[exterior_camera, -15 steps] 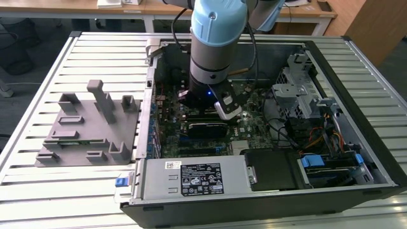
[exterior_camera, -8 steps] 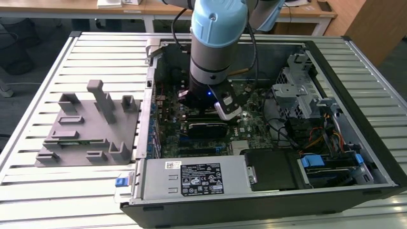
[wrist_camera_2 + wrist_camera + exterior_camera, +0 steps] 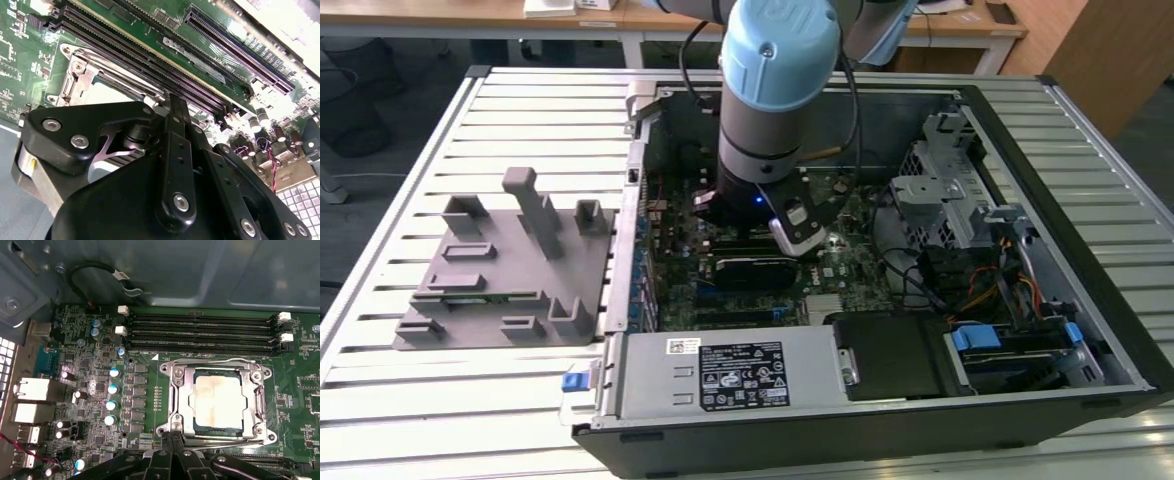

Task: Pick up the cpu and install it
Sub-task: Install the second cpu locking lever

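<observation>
A: Where does the arm (image 3: 774, 90) hang?
B: Inside the computer case (image 3: 1067, 330), above the motherboard (image 3: 90, 385).
A: And the cpu (image 3: 218, 403)?
B: Seated in its socket frame (image 3: 216, 405); the gripper (image 3: 173, 432), jaws pressed together and empty, hangs just beside the frame.

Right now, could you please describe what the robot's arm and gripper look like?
The arm has a pale blue joint cap above a grey cylindrical body, with a black cable running alongside. The gripper is black, built of flat linkage bars joined by silver screws.
</observation>
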`<state>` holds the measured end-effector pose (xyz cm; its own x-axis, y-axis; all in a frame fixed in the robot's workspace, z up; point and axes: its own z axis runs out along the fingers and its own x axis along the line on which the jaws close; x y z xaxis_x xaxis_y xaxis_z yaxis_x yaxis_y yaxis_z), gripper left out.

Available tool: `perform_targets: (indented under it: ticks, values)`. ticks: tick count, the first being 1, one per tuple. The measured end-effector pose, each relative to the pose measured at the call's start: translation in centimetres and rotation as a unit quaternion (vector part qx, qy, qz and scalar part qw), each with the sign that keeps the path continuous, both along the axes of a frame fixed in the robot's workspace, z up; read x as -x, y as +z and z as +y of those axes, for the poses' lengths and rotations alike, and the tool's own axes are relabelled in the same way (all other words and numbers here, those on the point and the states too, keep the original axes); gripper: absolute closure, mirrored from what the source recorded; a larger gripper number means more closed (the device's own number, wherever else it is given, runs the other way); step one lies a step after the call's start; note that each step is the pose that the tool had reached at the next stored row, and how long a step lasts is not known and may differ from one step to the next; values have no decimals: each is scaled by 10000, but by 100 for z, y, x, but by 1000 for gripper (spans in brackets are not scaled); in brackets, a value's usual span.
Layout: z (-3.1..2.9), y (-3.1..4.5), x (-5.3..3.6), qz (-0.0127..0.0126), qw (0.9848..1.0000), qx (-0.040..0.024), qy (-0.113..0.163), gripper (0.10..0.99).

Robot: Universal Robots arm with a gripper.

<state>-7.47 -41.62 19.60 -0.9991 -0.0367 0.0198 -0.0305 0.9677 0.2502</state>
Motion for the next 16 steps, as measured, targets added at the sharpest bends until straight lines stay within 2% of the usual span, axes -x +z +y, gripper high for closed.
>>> perform_targets:
  ticks: [10, 16]
  values:
    - [-4, -14, 20, 0, 9999, -102, 1, 980]
    - [-5, -27, 31, 1, 9999, -136, 1, 980]
